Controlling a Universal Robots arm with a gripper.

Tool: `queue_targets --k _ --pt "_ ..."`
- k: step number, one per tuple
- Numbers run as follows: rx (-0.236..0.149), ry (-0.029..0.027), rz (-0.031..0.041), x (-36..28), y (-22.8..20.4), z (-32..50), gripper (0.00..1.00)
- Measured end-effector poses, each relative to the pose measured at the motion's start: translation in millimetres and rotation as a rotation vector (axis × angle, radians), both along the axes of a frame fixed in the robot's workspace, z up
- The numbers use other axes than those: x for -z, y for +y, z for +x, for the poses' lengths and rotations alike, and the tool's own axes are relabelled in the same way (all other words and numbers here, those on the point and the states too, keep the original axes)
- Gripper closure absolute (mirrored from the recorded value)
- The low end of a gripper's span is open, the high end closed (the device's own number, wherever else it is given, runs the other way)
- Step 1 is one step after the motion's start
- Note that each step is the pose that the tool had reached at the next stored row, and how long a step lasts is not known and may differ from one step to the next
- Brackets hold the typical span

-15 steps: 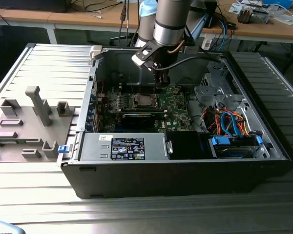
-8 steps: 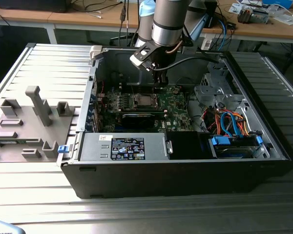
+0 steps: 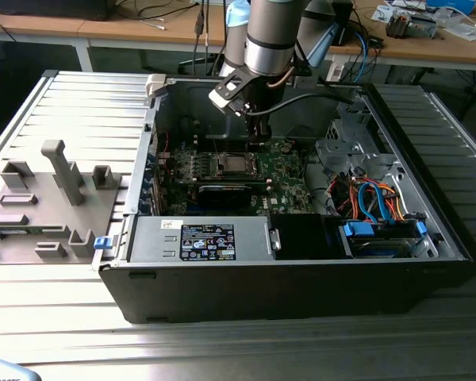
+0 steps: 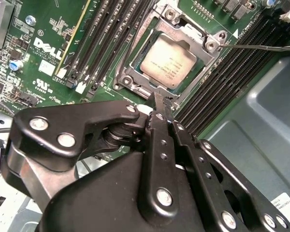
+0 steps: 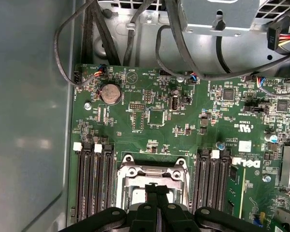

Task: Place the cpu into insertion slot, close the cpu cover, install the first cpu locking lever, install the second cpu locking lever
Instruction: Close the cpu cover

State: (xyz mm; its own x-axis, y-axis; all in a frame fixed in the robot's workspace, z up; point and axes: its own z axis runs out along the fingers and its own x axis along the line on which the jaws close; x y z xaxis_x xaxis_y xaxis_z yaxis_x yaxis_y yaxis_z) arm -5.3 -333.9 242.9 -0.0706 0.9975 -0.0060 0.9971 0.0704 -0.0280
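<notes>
The cpu [image 4: 166, 60], a dull silver square, lies in the insertion slot [image 4: 135, 77] on the green motherboard [image 4: 48, 53]. The cpu cover [image 4: 188, 30], a silvery frame, lies flat around the chip. A thin metal locking lever [image 4: 266, 47] sticks out past one corner of the socket, over the memory slots. My gripper [image 4: 163, 104] is shut with nothing between its black fingers, and its tip hangs just off the socket's edge. In the exterior view the gripper [image 3: 258, 144] hovers over the board beside the cpu [image 3: 232, 164]. In the first wrist view the fingertips [image 5: 157, 189] cover part of the cpu cover [image 5: 152, 170].
Long black memory slots [image 4: 111, 38] flank the socket on both sides. The open computer case [image 3: 285, 270] has a black card [image 3: 226, 193] nearer its front, a power supply [image 3: 198, 240], and blue and orange cables [image 3: 373, 198] at the exterior view's right. Grey fixtures [image 3: 63, 171] stand at the exterior view's left.
</notes>
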Motion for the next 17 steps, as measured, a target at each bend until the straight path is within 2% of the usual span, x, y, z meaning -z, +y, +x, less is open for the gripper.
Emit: queue_targets --k 17 --pt "0.000 0.0000 -0.0001 2.0 0.0 -5.0 0.89"
